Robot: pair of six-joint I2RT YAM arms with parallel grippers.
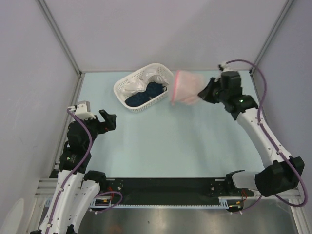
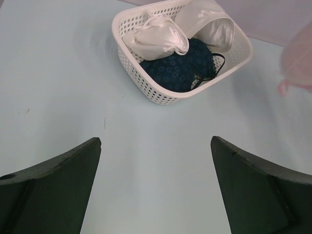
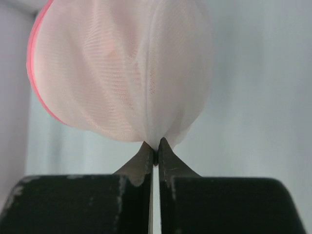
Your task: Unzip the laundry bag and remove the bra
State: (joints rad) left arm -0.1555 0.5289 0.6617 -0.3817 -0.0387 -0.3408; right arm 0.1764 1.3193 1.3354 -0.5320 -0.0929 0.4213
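Note:
My right gripper [image 1: 201, 93] is shut on the mesh of the laundry bag [image 1: 184, 87], a translucent white pouch with pink zip edging, and holds it in the air to the right of the basket. In the right wrist view the bag [image 3: 122, 68] bulges above my closed fingertips [image 3: 155, 146], and a salmon-pink tint shows through the mesh; the bra itself is hidden inside. The bag's blurred edge also shows in the left wrist view [image 2: 297, 63]. My left gripper [image 1: 110, 120] is open and empty over the table at the left; in its own view the gripper [image 2: 156, 146] faces the basket.
A white lattice basket [image 1: 142, 87] stands at the back centre, holding white cloth [image 2: 156, 39] and dark blue cloth [image 2: 183, 66]. Grey walls with metal posts close in the light blue table [image 1: 161, 141] on three sides.

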